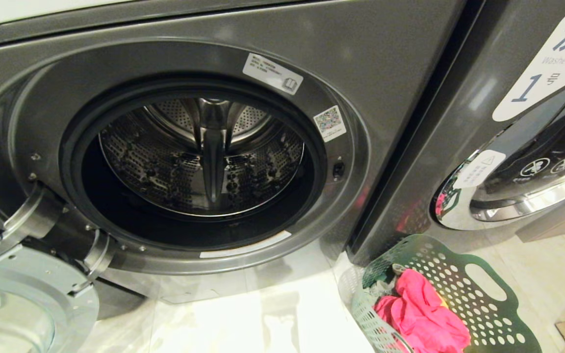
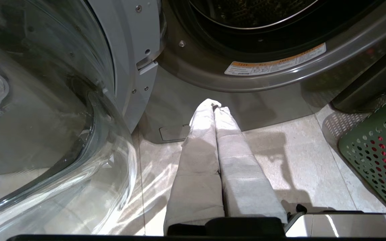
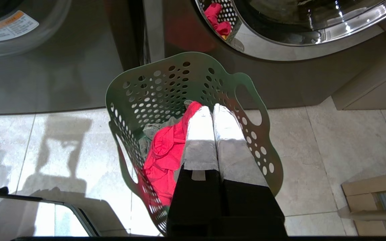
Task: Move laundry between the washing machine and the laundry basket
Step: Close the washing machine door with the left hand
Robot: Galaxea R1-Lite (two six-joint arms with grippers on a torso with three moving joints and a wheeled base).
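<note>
Washer [image 1: 199,162] stands wide open in front of the robot, and its shiny drum [image 1: 204,157] has holes all over and no clothes that I can see. Its door [image 1: 27,299] hangs open down at 8 o'clock from the hole, with thick clear glass in a gray ring. A second washer [image 1: 518,147] stands at 3 o'clock, with its door closed and a white tag with a blue number on it.

On the pale floor [image 1: 263,318], at 5 o'clock from the open hole, sits the green basket [image 1: 478,299] full of little round holes. Pink cloth [image 1: 422,314] is piled inside it, with some gray cloth tucked beside the pink.

No arm shows from the head. The left gripper [image 2: 214,105] hangs low over the floor, just in front of the washer and next to the door, with its two white-wrapped fingers [image 2: 199,157] pressed together and holding nothing. The right gripper [image 3: 212,108] hangs over the basket, above the pink cloth, with its fingers [image 3: 201,140] together too, and nothing is between them.
</note>
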